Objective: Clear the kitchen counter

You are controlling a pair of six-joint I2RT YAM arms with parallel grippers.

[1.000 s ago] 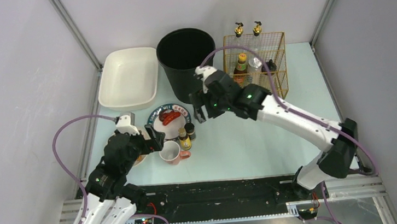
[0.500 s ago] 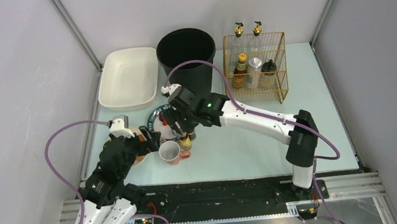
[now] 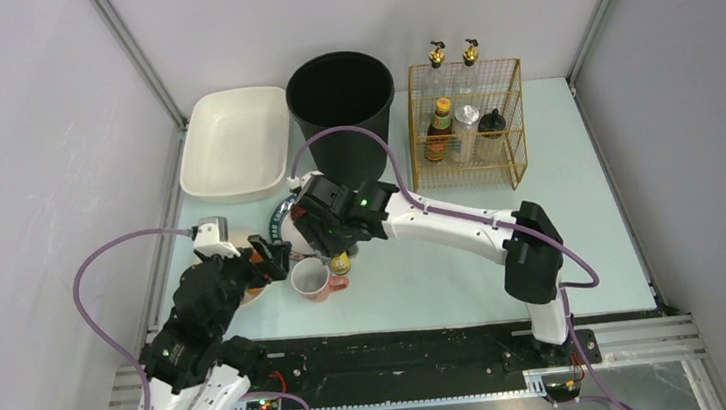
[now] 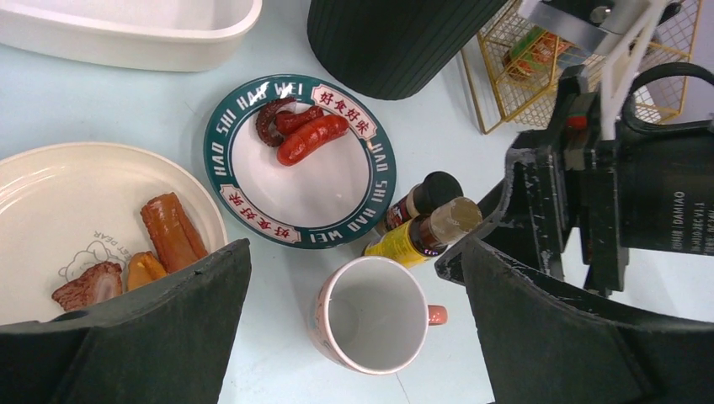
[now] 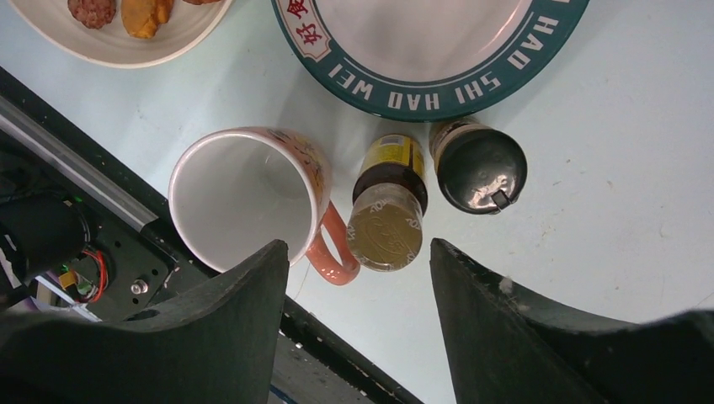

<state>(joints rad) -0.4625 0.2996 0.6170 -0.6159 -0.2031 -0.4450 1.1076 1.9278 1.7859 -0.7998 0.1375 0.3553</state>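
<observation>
The tabletop (image 3: 579, 194) spreads pale green under both arms, and its clutter sits in the near left part. We judge the next move to be a grasp on the yellow-labelled bottle (image 5: 387, 210). It stands upright, its long axis pointing straight up at the right hand (image 5: 358, 248), which hangs directly above it. That hand is spread and holds nothing. Seen from its wrist, the bottle's cap lies in the gap between the fingers, a little off-centre, away from the mug (image 5: 244, 206).

The gap is crowded. The mug's handle lies just beside the bottle on one side, and the black-capped bottle (image 5: 482, 168) stands just beside it on the other. Both bottles sit at the edge of the green-rimmed plate (image 5: 438, 76). A straight descent looks right, though the finger on the mug's side may catch the handle.

The left hand (image 4: 354, 252) hovers near, also spread wide and empty, but the right is nearer.
</observation>
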